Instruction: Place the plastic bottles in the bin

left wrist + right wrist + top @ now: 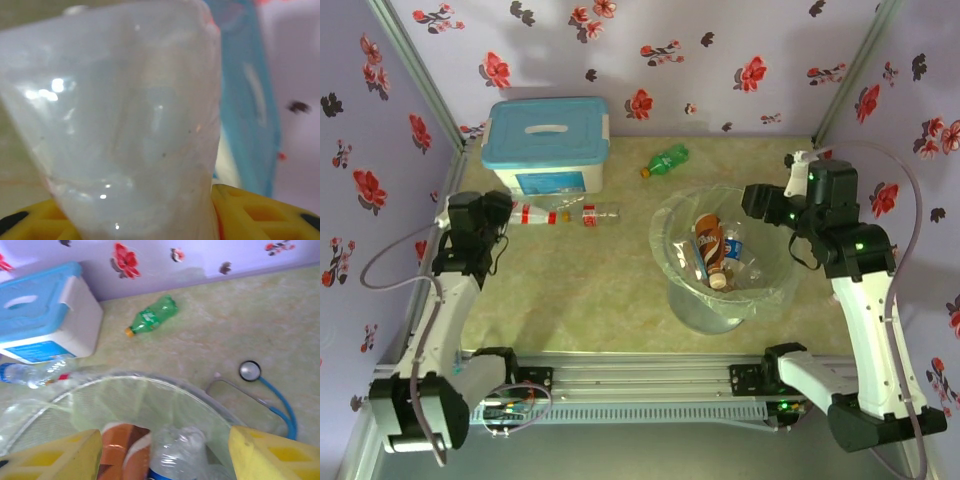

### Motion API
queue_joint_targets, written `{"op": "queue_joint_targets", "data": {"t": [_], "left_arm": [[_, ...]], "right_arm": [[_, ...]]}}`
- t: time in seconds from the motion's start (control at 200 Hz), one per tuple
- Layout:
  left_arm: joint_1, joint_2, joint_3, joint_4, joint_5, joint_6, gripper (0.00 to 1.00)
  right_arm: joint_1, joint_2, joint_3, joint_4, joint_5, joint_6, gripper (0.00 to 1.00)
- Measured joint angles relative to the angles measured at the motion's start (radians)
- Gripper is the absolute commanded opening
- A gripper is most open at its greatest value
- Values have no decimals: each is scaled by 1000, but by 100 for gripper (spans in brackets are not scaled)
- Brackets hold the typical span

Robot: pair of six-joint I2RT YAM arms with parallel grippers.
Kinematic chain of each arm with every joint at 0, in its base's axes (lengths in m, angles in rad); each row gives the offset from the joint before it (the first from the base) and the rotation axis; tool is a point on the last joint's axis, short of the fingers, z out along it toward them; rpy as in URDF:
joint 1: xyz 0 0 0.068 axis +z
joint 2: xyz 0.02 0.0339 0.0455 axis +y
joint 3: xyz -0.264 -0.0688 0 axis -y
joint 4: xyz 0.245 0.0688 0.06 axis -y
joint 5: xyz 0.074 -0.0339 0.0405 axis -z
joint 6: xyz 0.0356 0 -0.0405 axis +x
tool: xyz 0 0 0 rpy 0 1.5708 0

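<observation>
A clear plastic bottle (125, 120) with a red label (536, 215) lies in front of the white box, and my left gripper (496, 213) is shut on its end; its yellow fingers (260, 210) press both sides of it. A second clear bottle (600, 213) lies just right of it. The green bottle (667, 160) (152, 317) lies by the back wall. The bin (680, 275) (150, 382) holds a brown-labelled bottle (710, 248) (125, 447) and clear ones (180, 450). My right gripper (762, 204) (162, 460) hangs open over the bin's right side, nothing between its fingers.
A white box with a light-blue lid (546, 145) (40, 320) stands at the back left, right behind the held bottle. A blue-tubed stethoscope (260, 385) lies on the table right of the bin. Flowered walls close in the back and both sides.
</observation>
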Motion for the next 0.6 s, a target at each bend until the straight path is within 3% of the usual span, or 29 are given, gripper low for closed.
{"op": "queue_joint_targets", "data": {"t": [0.11, 0.31, 0.6], "left_arm": [[-99, -5, 129, 11, 42, 113, 42], [-188, 61, 333, 33, 290, 370, 41], [-305, 135, 360, -2, 515, 794, 44]], "right_arm": [[0, 37, 42, 27, -110, 20, 68], [18, 130, 98, 143, -320, 95, 68], [237, 260, 174, 360, -428, 209, 75]]}}
